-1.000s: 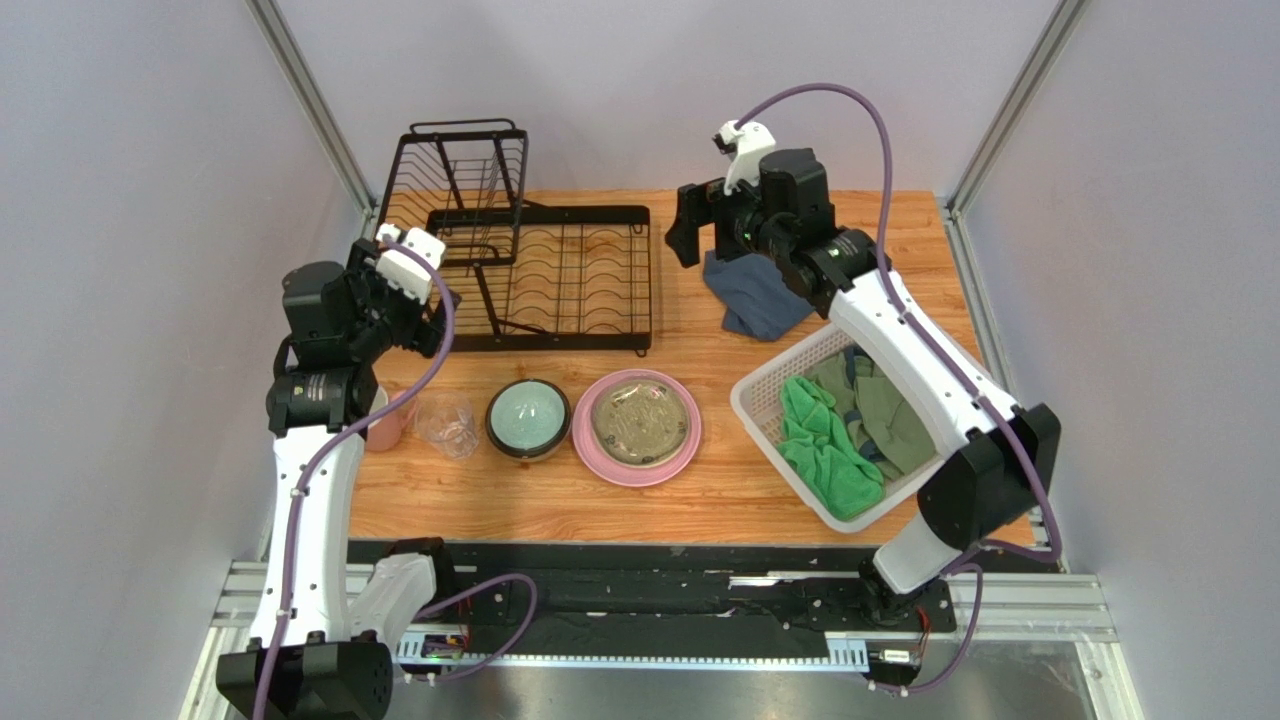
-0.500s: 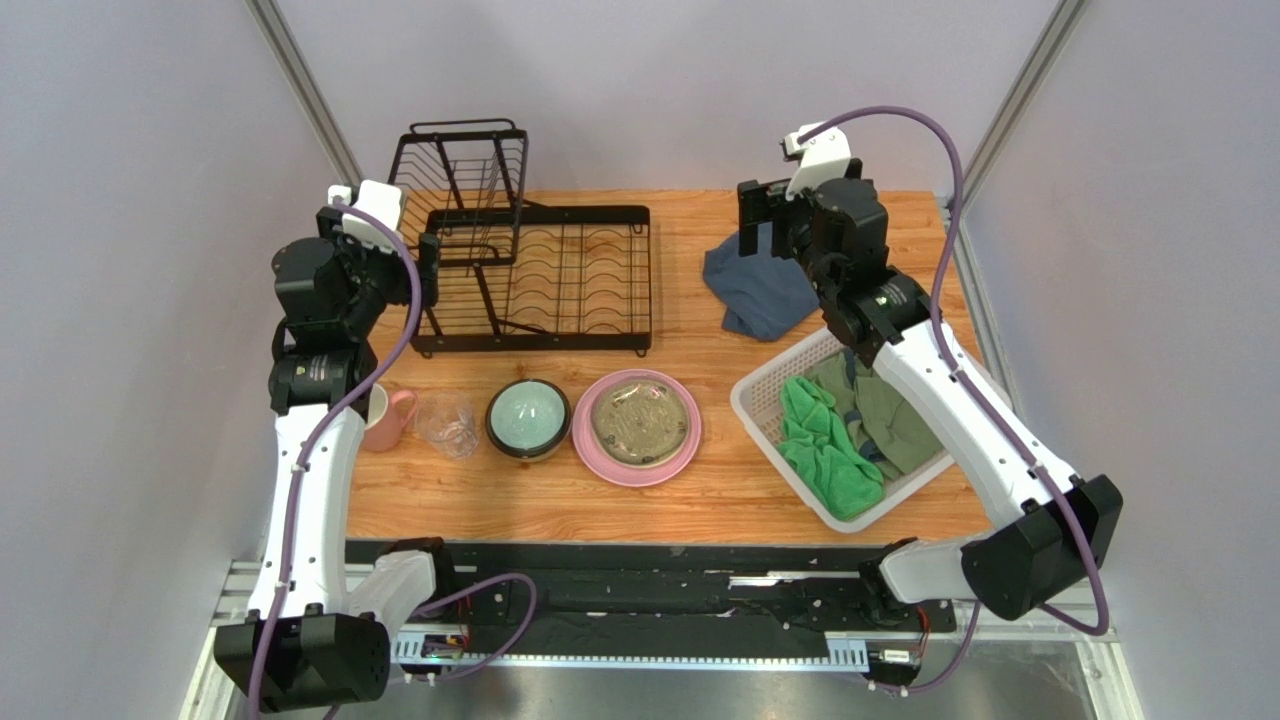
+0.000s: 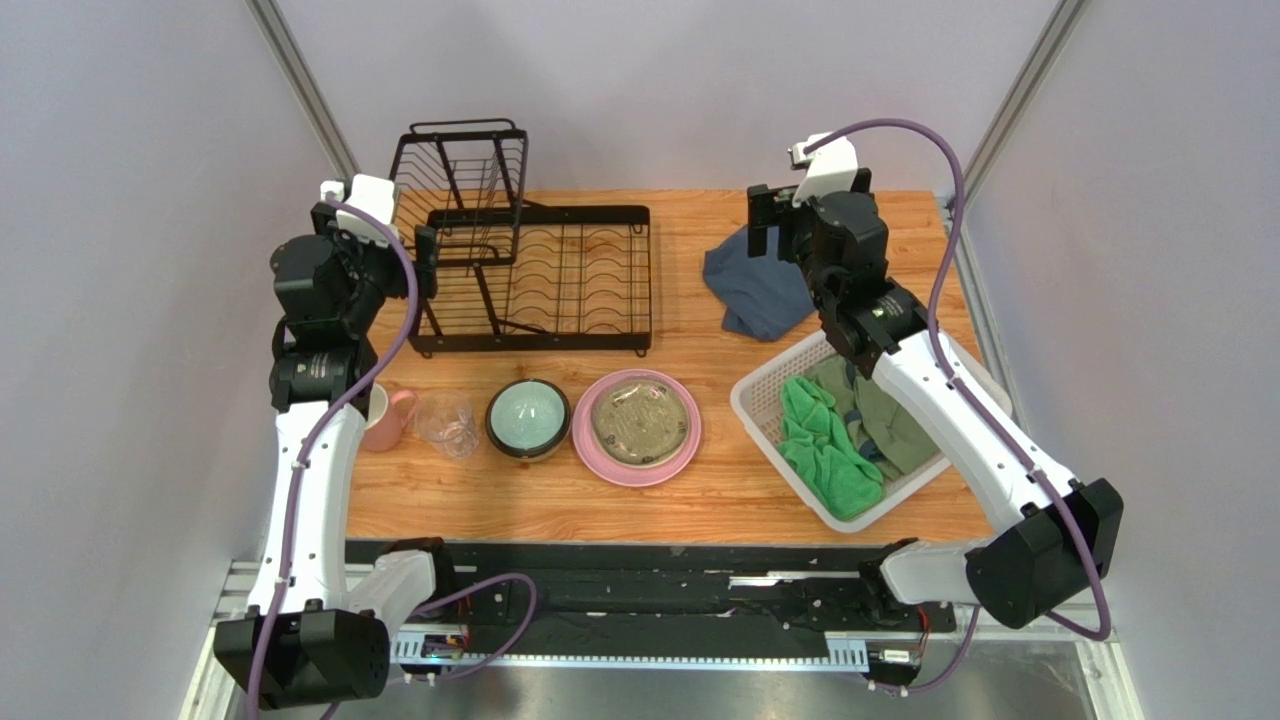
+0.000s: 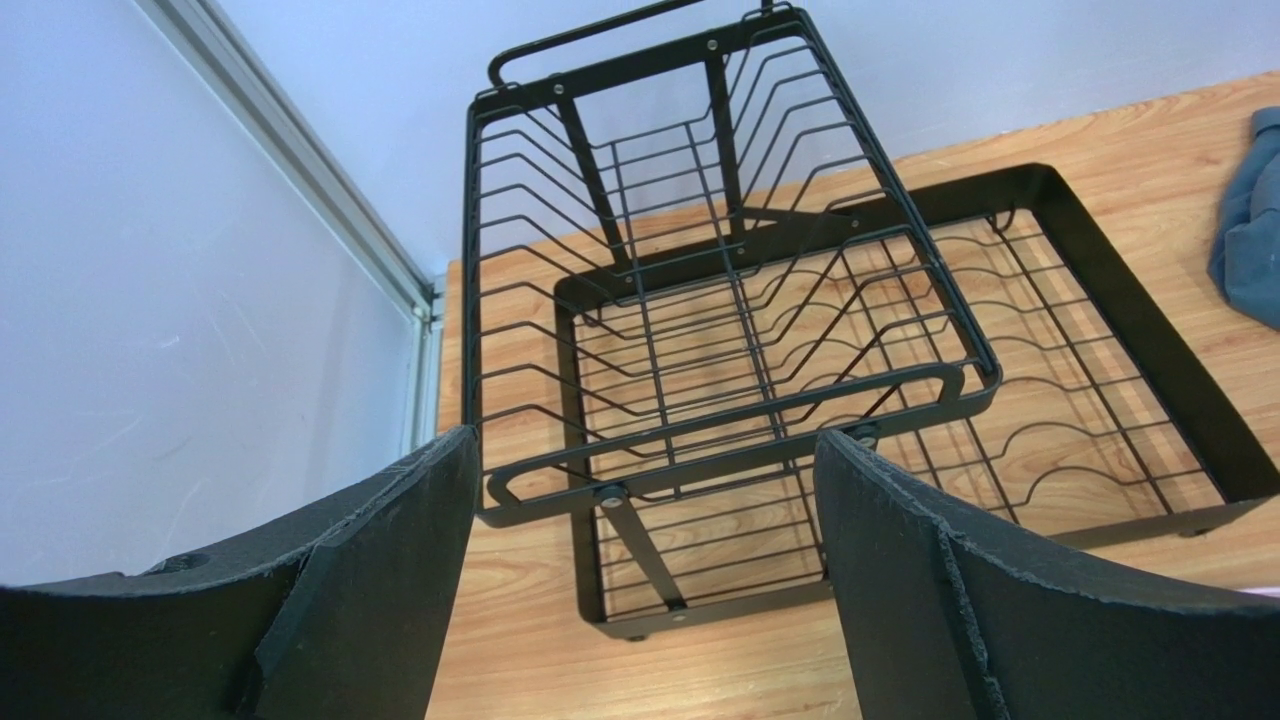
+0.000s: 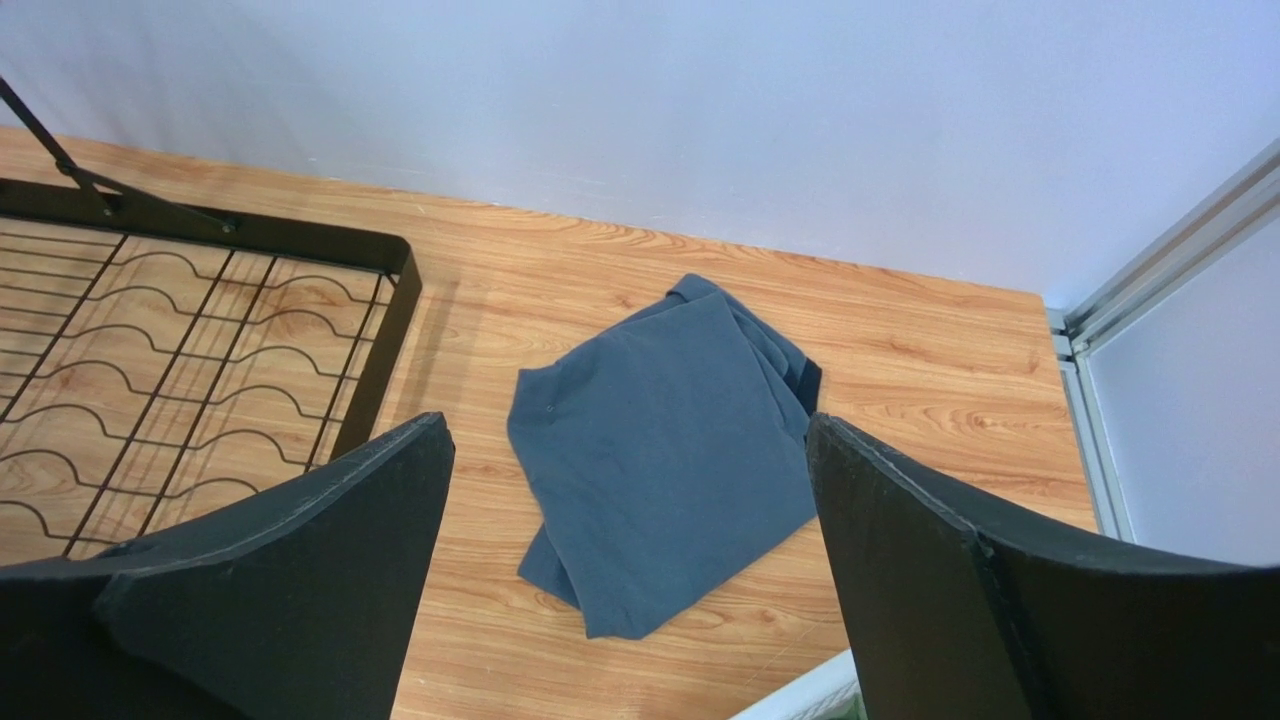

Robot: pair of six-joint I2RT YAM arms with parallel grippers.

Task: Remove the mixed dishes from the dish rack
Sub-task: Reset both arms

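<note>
**Dish rack: emptied, contents set out on table**

Black wire dish rack [image 3: 559, 282]: stands at the far left of the wooden table [image 3: 721, 495]. Its slotted tray and raised basket hold nothing, as the left wrist view confirms.

Row in front of the rack, all apart from it:
- pink mug [image 3: 394, 420]
- clear glass tumbler [image 3: 446, 425]
- pale teal bowl [image 3: 528, 416]
- large pink plate [image 3: 639, 477], with a tan-olive dish [image 3: 639, 420] stacked on it; any further piece cannot be told

Judged: unloading looks complete, or nearly so.

Left gripper [image 4: 646, 465]: spread wide, holding nothing, hovering by the rack's raised section.

Right gripper [image 5: 631, 435]: spread, holding nothing, above a blue-grey folded cloth [image 3: 759, 293].

White plastic lattice basket [image 3: 766, 398]: near right, holding clothes.
</note>
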